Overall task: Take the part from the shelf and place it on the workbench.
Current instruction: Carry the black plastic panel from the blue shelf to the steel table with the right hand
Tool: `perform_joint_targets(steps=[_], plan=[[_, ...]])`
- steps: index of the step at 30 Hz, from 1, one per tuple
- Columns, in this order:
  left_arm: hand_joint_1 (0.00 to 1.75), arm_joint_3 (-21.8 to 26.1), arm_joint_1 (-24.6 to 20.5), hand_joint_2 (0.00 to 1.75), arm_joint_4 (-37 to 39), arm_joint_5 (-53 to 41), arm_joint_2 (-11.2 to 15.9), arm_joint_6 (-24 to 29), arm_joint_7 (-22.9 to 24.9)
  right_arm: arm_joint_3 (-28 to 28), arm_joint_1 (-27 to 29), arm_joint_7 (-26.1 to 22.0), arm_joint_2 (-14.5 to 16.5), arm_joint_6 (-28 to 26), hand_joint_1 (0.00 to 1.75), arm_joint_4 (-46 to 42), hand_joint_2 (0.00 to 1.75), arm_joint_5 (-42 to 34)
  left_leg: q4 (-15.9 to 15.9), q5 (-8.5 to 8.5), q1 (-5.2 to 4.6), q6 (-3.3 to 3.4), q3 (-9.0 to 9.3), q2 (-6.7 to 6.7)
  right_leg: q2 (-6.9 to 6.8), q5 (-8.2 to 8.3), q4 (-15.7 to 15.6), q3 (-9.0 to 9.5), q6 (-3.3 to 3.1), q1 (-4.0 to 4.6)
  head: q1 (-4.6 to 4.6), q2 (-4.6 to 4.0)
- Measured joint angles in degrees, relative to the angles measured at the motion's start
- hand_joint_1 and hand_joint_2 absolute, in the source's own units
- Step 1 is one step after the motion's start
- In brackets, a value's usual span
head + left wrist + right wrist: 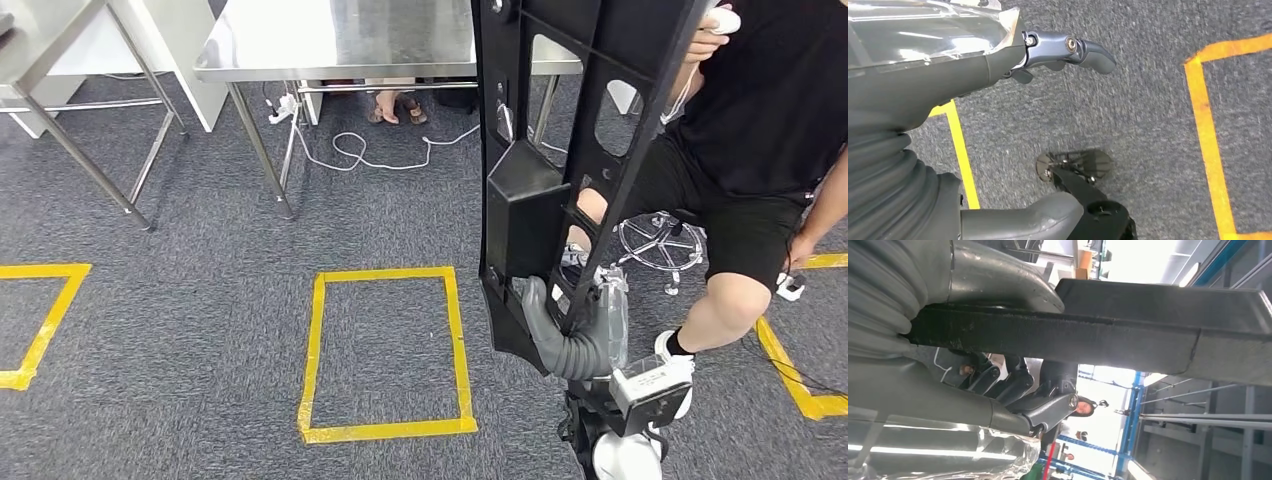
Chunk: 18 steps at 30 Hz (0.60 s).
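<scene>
The right hand (560, 330), grey with a ribbed cuff, grips the long black plastic frame part (560, 150) near its lower end, fingers wrapped round one of its bars. The part stands almost upright in the head view, running from about 5 o'clock up to 1 o'clock, with open cut-outs along its length and a solid boxy block at mid-height. In the right wrist view the thick grey thumb (998, 275) lies on one face of the dark flat bar of the part (1098, 335), and the darker fingers (1048, 407) close on the other face, so the hand is clamped on it.

The left hand (1068, 50) hangs over grey carpet (1128, 125); its dark fingers are slightly curled and apart, holding nothing.

A stainless-steel workbench (330, 45) stands at 12 o'clock in the head view, well apart from the part's lower end. A rectangle of yellow floor tape (318, 350) lies at 6 o'clock on the carpet. A seated person in black shorts (760, 140) is at 3 o'clock, just beside the part, one hand raised near its upper end.

No readable writing or labels can be made out.
</scene>
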Motion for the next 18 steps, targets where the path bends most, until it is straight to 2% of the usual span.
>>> perform_joint_targets(steps=[3, 4, 5, 7, 8, 9, 10, 12, 13, 14, 15, 18], plan=[[0.0, -0.01, 0.12, 1.75, -0.21, -0.02, 0.01, -0.64, -0.16, 0.01, -0.15, 0.03, 0.04, 0.02, 1.75, -0.07, 1.75, 0.12, 0.68, -0.56, 0.41, -0.7, -0.27, 0.29, 0.0, 0.26, -0.12, 0.22, -1.18, -0.01, -0.12, 0.0], [0.0, -0.02, 0.11, 1.75, -0.26, -0.04, 0.01, -0.77, -0.2, 0.03, -0.21, 0.04, 0.09, 0.04, 1.75, -0.09, 1.75, 0.16, 2.21, -1.53, 0.56, -1.0, -0.92, 0.66, -0.03, 0.28, -0.18, 0.32, -1.54, -0.14, -0.26, 0.01], [0.0, -0.02, 0.08, 1.75, -0.3, -0.06, 0.01, -0.85, -0.24, 0.05, -0.26, 0.04, 0.12, 0.08, 1.75, -0.11, 1.75, 0.19, 4.73, -2.97, 0.67, -1.31, -2.08, 1.1, -0.09, 0.26, -0.23, 0.42, -1.84, -0.25, -0.38, 0.01], [0.0, -0.03, 0.08, 1.75, -0.31, -0.09, -0.01, -0.91, -0.28, 0.08, -0.26, 0.04, 0.15, 0.14, 1.75, -0.1, 1.75, 0.22, 12.24, -6.34, 0.82, -1.8, -5.88, 1.78, -0.2, 0.13, -0.23, 0.45, -2.22, -0.14, -0.61, 0.01], [0.0, -0.03, 0.14, 1.75, -0.31, -0.09, -0.01, -0.95, -0.28, 0.09, -0.25, 0.04, 0.15, 0.21, 1.75, -0.1, 1.75, 0.22, 15.25, -7.19, 0.87, -1.93, -7.56, 1.91, -0.24, 0.09, -0.23, 0.46, -2.27, -0.09, -0.61, 0.01], [0.0, -0.03, 0.2, 1.75, -0.31, -0.09, -0.01, -1.05, -0.29, 0.1, -0.23, 0.04, 0.15, 0.34, 1.75, -0.09, 1.75, 0.22, 16.55, -7.04, 0.91, -1.96, -8.46, 1.99, -0.26, 0.05, -0.22, 0.48, -2.3, -0.07, -0.62, 0.01], [0.0, -0.03, 0.24, 1.75, -0.31, -0.09, 0.0, -1.16, -0.29, 0.13, -0.23, 0.03, 0.14, 0.52, 1.75, -0.09, 1.75, 0.22, 15.7, -5.89, 0.94, -1.88, -8.28, 2.03, -0.26, 0.02, -0.22, 0.53, -2.32, -0.06, -0.62, 0.01], [0.0, -0.02, 0.25, 1.75, -0.31, -0.09, 0.06, -1.42, -0.29, 0.32, -0.23, -0.1, 0.13, 0.9, 1.75, -0.09, 1.75, 0.22, 8.31, -1.92, 0.95, -1.39, -4.85, 2.25, -0.24, -0.09, -0.23, 0.74, -2.24, -0.07, -0.63, 0.01], [0.0, -0.03, 0.21, 1.75, -0.31, -0.09, 0.1, -1.46, -0.26, 0.44, -0.23, -0.21, 0.13, 1.02, 1.75, -0.09, 1.75, 0.22, 4.62, -0.6, 0.83, -1.16, -3.03, 2.41, -0.23, -0.2, -0.22, 0.8, -2.08, 0.12, -0.62, 0.01], [0.0, -0.03, 0.18, 1.75, -0.31, -0.09, 0.15, -1.46, -0.22, 0.55, -0.24, -0.31, 0.11, 1.08, 1.75, -0.09, 1.75, 0.22, 1.98, 0.13, 0.66, -0.91, -1.74, 2.48, -0.24, -0.32, -0.23, 0.84, -1.84, 0.24, -0.58, 0.01], [0.0, -0.03, 0.2, 1.75, -0.31, -0.1, 0.19, -1.42, -0.16, 0.64, -0.23, -0.37, 0.1, 1.13, 1.75, -0.09, 1.75, 0.22, 0.82, 0.16, 0.45, -0.69, -1.21, 2.5, -0.27, -0.41, -0.26, 0.86, -1.56, 0.33, -0.56, 0.01], [0.0, -0.03, 0.43, 1.75, -0.31, -0.13, 0.27, -1.28, 0.0, 0.82, -0.25, -0.43, 0.08, 1.21, 1.75, -0.09, 1.75, 0.22, 0.09, 0.26, 0.17, 0.24, -0.79, 2.16, -0.43, -0.57, -0.42, 0.97, -0.53, 0.34, -0.55, 0.01]])
